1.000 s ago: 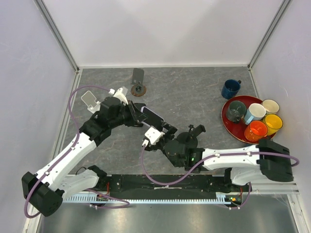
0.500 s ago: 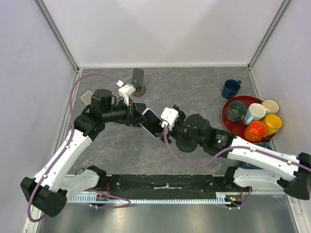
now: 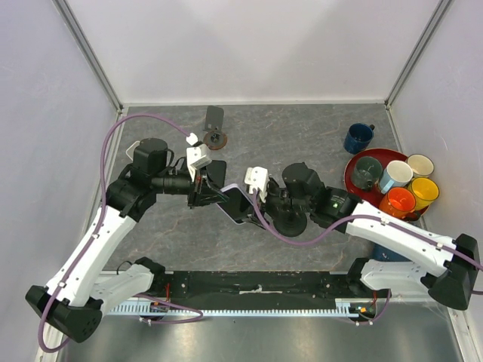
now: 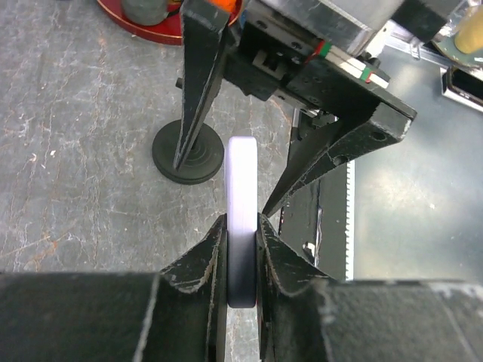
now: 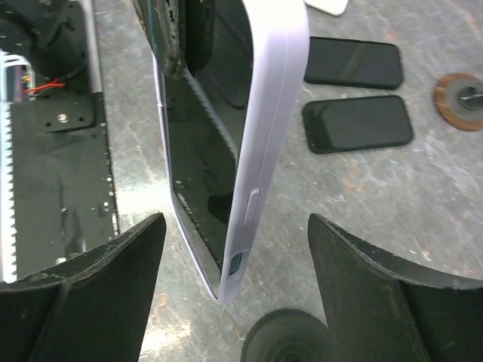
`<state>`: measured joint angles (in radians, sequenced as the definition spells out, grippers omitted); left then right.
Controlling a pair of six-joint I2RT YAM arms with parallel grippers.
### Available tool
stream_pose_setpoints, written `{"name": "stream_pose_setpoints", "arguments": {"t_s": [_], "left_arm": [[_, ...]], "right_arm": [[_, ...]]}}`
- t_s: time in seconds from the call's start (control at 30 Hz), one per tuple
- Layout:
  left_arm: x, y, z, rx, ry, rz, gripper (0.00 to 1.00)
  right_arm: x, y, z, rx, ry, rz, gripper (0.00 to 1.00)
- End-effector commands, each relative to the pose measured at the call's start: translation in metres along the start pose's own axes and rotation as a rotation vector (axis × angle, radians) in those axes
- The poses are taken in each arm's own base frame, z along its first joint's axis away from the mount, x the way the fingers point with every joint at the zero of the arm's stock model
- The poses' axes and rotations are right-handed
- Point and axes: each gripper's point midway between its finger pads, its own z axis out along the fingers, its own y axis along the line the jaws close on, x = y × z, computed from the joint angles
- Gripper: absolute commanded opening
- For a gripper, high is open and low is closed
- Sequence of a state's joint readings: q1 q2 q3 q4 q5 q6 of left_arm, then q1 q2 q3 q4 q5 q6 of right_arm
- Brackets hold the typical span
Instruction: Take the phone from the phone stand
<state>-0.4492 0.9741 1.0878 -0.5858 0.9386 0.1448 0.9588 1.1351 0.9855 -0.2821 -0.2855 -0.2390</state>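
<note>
The phone [image 3: 235, 205], dark-screened in a lilac case, is held edge-up above the table by my left gripper [image 3: 210, 194]. The left wrist view shows the left gripper [image 4: 240, 226] shut on the phone's [image 4: 241, 173] lower end. My right gripper [image 3: 259, 200] is open, and its fingers straddle the phone's free end without touching it. The right wrist view shows the right gripper [image 5: 235, 226] with wide gaps on both sides of the phone [image 5: 260, 128]. The black round-based phone stand [image 3: 291, 222] stands on the table just right of the phone, apart from it [image 4: 177, 158] [image 5: 290, 343].
Two dark phones [image 5: 352, 62] [image 5: 358, 123] lie flat on the table beyond the held one. A second stand with a brown base [image 3: 216, 139] is at the back. A red tray [image 3: 355, 190] of mugs and a blue mug [image 3: 358, 138] sit at the right.
My left gripper has carried the phone up and slightly nearer. My right arm has turned its gripper beside the phone, and its open fingers now flank the phone's end.
</note>
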Motion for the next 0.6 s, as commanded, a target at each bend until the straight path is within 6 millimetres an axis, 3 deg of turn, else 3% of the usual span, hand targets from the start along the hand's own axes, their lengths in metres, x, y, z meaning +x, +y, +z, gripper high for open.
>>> {"name": "stream_pose_setpoints", "arguments": {"t_s": [0.0,0.37,0.47,0.5,0.57], "left_arm": [[-0.02,-0.027,-0.011,0.113,-0.063,0.207,0.02],[-0.004,-0.032,-0.004,0.202,-0.049,0.174,0.02],[-0.004,-0.033,-0.005,0.205,-0.052,0.181,0.02],[-0.005,-0.032,-0.005,0.192,-0.054,0.189,0.02],[-0.004,-0.026,-0.006,0.137,-0.054,0.199,0.07]], "right_arm": [[-0.03,0.021,-0.001,-0.158,-0.08,-0.023,0.81],[-0.035,0.035,0.0,-0.3,-0.095,0.019,0.48],[-0.033,0.033,0.005,-0.299,-0.082,0.038,0.24],[-0.032,0.03,0.007,-0.288,-0.081,0.046,0.1],[-0.03,0.025,0.009,-0.268,-0.072,0.071,0.01]]}}
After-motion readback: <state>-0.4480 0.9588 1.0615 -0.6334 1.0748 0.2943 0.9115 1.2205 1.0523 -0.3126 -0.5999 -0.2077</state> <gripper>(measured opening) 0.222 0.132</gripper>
